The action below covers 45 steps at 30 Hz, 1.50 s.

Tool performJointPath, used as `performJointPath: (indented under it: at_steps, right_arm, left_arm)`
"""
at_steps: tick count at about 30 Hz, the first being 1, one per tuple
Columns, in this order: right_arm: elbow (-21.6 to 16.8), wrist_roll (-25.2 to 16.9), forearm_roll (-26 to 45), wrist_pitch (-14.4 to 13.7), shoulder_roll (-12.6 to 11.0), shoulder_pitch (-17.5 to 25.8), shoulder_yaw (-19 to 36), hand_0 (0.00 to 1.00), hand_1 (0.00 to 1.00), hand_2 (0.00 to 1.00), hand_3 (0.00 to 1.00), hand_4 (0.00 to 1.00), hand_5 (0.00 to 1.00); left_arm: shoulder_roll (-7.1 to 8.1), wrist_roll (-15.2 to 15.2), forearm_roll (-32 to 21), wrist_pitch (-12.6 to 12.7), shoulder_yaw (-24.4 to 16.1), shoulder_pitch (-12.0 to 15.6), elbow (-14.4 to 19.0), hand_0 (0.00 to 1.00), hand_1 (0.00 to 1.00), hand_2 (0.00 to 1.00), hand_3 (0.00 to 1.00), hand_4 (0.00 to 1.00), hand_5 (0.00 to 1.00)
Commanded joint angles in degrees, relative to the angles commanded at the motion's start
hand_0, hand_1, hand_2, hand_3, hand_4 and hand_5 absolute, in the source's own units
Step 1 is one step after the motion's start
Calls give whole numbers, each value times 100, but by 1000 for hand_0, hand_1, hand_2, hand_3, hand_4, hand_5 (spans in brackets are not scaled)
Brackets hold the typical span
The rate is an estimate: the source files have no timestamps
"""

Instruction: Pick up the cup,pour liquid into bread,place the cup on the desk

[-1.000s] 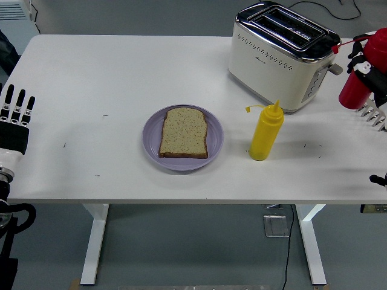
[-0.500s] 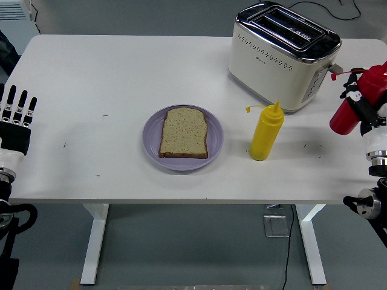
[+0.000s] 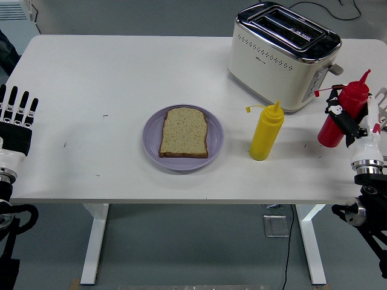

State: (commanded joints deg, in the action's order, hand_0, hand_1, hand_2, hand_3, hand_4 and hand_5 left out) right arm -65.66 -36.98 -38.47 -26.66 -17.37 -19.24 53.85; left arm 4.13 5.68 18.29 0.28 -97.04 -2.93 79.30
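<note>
Head view: my right hand (image 3: 357, 124) has its fingers (image 3: 334, 110) curled tight around the red squeeze bottle (image 3: 342, 115), held tilted, its foot above the surface (image 3: 91, 72), right of the toaster (image 3: 283, 55). The yellow bottle (image 3: 266, 131) stands just in front of the toaster; left of it the bread (image 3: 184, 132) lies on the purple plate (image 3: 214, 136). My left hand (image 3: 16, 118) rests far left, its fingers straight, holding nothing.
</note>
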Motion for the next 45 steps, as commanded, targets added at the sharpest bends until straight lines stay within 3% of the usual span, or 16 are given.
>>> performJointPath:
  at_steps: [12, 45]
  right_arm:
    - [429, 0, 100, -32, 234, -210, -146, 267, 254, 335, 411, 323, 125]
    - [849, 0, 247, -77, 439, -394, -468, 269, 252, 334, 416, 325, 145]
  left_arm:
    - [-2, 10, 2, 6, 25, 30, -6, 800, 804, 843, 751, 536, 998]
    - [-17, 36, 0, 23, -22, 27, -5, 800, 803, 843, 750, 534, 998]
